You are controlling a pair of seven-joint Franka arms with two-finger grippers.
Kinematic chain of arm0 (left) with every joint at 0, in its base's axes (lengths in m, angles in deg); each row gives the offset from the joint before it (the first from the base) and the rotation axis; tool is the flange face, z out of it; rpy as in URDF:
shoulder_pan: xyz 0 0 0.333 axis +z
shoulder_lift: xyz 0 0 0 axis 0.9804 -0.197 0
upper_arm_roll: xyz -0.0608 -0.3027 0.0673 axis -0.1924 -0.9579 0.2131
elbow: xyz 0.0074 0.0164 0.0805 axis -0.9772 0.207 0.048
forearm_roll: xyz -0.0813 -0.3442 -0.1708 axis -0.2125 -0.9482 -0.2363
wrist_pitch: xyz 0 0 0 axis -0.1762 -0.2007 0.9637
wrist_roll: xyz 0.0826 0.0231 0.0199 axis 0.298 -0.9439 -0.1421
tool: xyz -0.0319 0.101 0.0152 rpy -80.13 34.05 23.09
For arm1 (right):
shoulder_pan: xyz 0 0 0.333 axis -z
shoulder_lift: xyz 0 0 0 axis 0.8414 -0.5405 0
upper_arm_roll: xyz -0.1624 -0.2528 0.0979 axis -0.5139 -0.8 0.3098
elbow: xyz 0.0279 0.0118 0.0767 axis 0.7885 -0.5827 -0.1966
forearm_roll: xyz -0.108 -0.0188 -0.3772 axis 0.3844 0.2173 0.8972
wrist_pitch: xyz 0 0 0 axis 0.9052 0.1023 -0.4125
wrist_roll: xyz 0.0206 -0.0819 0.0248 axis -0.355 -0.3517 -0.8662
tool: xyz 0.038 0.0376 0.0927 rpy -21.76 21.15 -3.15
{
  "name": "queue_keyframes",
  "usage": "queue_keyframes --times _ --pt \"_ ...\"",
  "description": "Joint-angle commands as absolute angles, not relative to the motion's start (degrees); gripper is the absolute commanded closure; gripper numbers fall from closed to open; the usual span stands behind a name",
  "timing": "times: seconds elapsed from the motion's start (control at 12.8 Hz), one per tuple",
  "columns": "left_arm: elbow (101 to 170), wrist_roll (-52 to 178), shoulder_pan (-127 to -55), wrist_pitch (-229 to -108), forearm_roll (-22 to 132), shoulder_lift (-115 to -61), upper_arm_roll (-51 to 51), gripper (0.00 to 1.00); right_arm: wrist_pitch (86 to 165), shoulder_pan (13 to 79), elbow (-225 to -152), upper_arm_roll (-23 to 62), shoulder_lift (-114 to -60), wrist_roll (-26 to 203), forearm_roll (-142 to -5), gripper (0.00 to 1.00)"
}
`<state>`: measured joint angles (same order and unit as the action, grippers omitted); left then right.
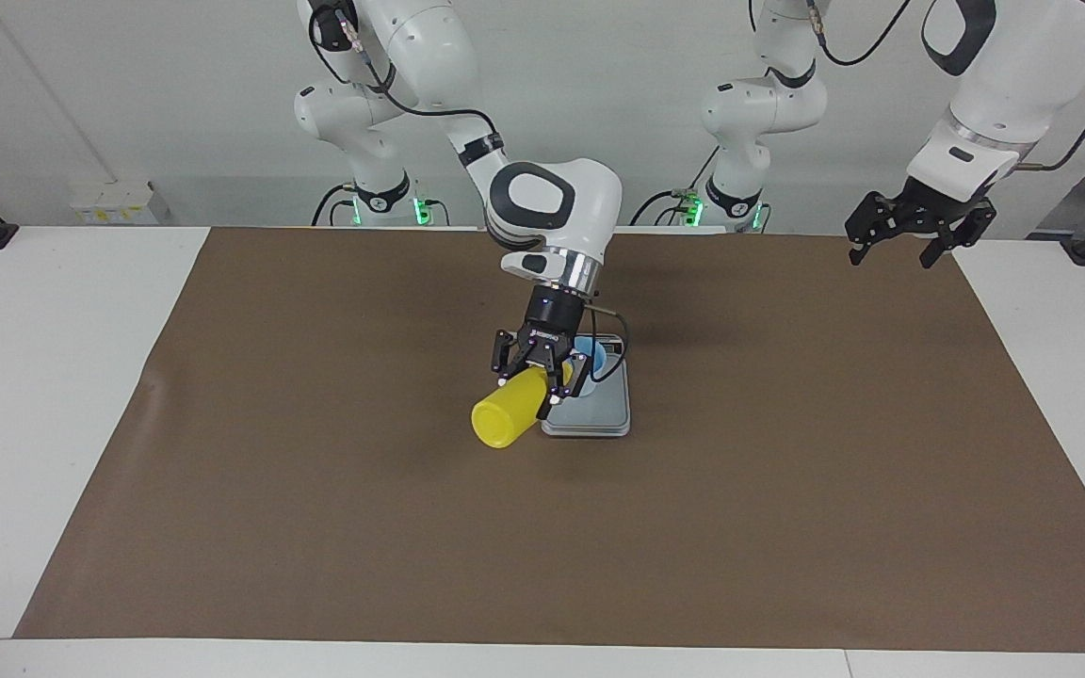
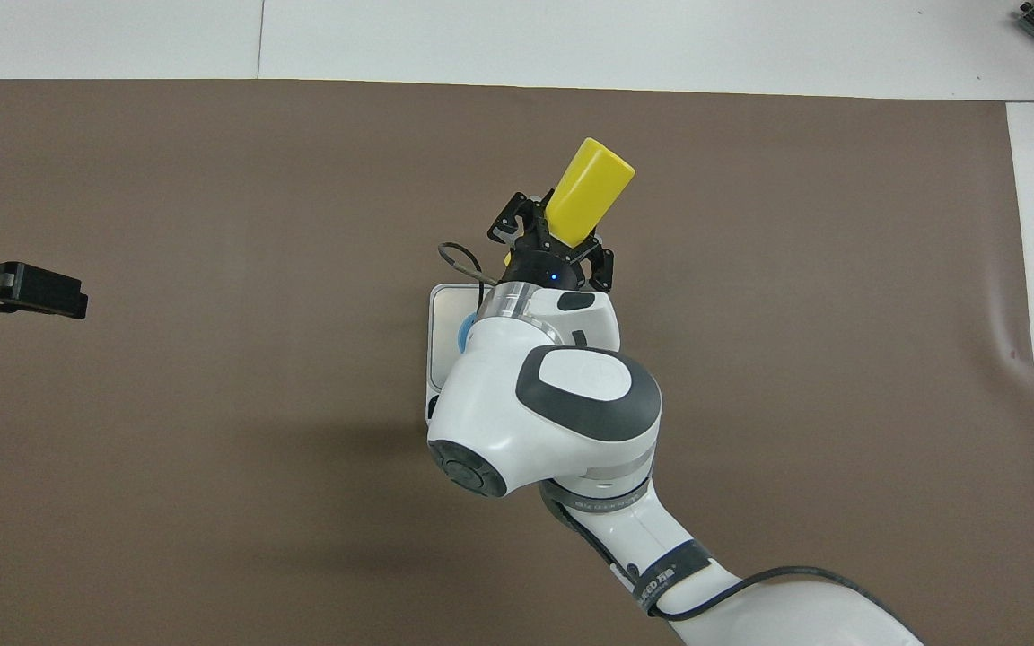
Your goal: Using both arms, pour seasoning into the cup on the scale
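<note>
My right gripper (image 1: 542, 377) clamped on bottle (image 1: 508, 418); bottle tipped nearly flat, in air, base pointing away from robots, nozzle end over cup (image 1: 594, 361); cup upright on scale (image 1: 599, 414), mid-mat (image 1: 316, 471); scale's display strip on edge nearest robots; my left gripper (image 1: 914, 231) waits high over mat's corner at left arm's end, fingers spread, holding nothing

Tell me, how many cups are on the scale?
1: the cup stands on the scale, at the middle of its plate, partly covered by the right gripper.
</note>
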<state>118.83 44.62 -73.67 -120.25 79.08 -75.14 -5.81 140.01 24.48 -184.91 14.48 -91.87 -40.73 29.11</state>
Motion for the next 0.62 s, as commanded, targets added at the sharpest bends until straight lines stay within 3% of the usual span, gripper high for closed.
queue_keyframes --times 0.0,0.54 --pt "119.7 44.93 -73.37 -119.91 78.4 -74.09 -5.8 0.0 142.46 26.95 -185.01 15.01 -89.19 -41.06 20.57 1.0" --pt "119.7 44.93 -73.37 -119.91 78.4 -74.09 -5.8 0.0 147.12 33.99 -185.63 15.01 -88.83 -37.65 -8.95 1.0"
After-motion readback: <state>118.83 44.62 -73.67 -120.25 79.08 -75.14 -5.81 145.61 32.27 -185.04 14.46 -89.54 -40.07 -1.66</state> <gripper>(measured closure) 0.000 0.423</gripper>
